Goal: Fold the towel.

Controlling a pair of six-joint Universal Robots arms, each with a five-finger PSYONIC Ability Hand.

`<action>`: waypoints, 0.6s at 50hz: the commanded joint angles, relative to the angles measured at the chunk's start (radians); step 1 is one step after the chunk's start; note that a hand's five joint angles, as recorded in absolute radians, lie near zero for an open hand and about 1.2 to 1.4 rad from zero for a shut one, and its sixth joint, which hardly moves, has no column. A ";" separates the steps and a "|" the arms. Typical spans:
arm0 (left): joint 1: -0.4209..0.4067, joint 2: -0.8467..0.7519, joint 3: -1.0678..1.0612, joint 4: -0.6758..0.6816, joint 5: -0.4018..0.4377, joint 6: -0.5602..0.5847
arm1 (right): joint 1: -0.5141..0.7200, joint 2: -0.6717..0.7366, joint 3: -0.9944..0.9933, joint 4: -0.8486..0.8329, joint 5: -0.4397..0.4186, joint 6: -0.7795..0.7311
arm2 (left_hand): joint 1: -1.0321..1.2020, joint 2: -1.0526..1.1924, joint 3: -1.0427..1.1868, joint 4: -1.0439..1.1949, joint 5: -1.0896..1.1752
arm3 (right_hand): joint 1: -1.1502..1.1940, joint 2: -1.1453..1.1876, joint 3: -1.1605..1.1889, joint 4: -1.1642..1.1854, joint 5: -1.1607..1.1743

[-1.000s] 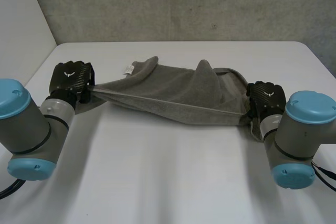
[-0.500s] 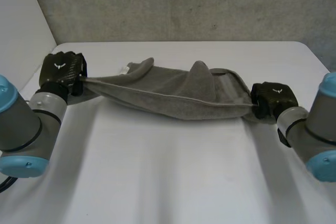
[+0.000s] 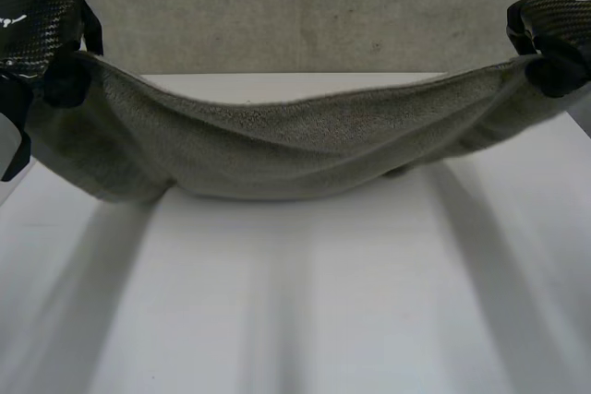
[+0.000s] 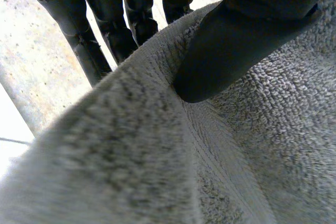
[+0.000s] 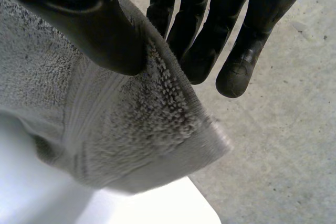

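Left hand [image 3: 32, 29] and right hand [image 3: 554, 20] are now raised high and spread wider apart. Towel [image 3: 277, 149] is raised from the table [image 3: 295, 320], hanging stretched between them, middle sagging. The bunched hump is gone.

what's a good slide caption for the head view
The left hand and right hand hold opposite ends of the grey towel, which sags between them over the white table.

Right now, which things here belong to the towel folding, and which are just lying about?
In the job:
grey towel, hanging in a sag between the two hands
left hand, pinching one end
right hand, pinching the other end

Just there:
white table underneath
grey wall behind
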 commanded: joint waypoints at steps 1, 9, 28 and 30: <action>0.016 -0.143 0.028 -0.037 0.053 0.041 | 0.006 0.100 -0.038 0.125 0.005 -0.069 | 0.200 0.178 0.179 0.178 0.193 | 0.053 0.061 0.055 0.058 0.062; 0.001 -0.451 0.111 -0.034 0.065 0.224 | 0.054 0.347 -0.082 0.141 0.068 -0.203 | 0.200 0.178 0.179 0.178 0.193 | 0.053 0.061 0.055 0.058 0.062; -0.042 -0.619 0.760 0.372 -0.022 -0.137 | 0.160 0.538 -0.640 -0.599 0.218 -0.096 | 0.200 0.178 0.179 0.178 0.193 | 0.053 0.061 0.055 0.058 0.062; -0.041 -0.598 0.762 0.412 -0.047 -0.181 | 0.160 0.510 -0.606 -0.632 0.217 -0.059 | 0.200 0.178 0.179 0.178 0.193 | 0.053 0.061 0.055 0.058 0.062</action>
